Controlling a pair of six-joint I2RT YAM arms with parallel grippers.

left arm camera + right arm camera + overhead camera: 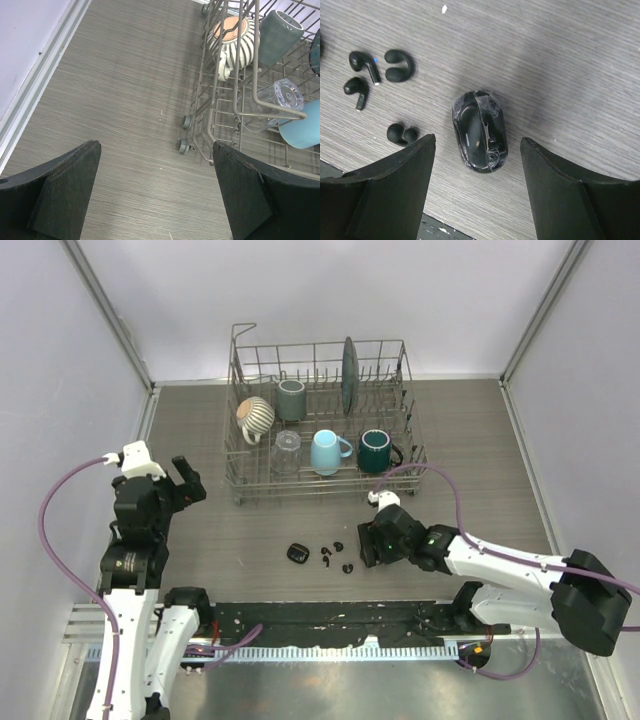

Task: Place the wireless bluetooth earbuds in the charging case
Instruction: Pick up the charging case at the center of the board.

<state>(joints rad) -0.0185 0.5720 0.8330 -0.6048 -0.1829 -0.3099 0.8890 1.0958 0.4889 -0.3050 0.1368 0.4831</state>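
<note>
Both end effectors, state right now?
Left end effector: open, holding nothing, beside the wire dish rack.
Right end effector: open, holding nothing; the glossy black oval case shows in its open gap, ungripped.

Grey wood-grain table (200, 430). A glossy black oval charging case (479, 131) lies flat on it between the spread fingers of the right gripper (477, 142), touching neither finger. To that gripper's left is a loose cluster of black earbuds (365, 64) on the table. Two stemmed ones lie side by side, with a C-shaped one just beside them. A small two-lobed one is nearest the gripper's left finger. None touch the case. Further left, past the buds, is a second black case (297, 553). A wire dish rack (238, 490) stands on the table on small wheels, beyond both grippers. Its near corner is just ahead and right of the left gripper (156, 150).
</note>
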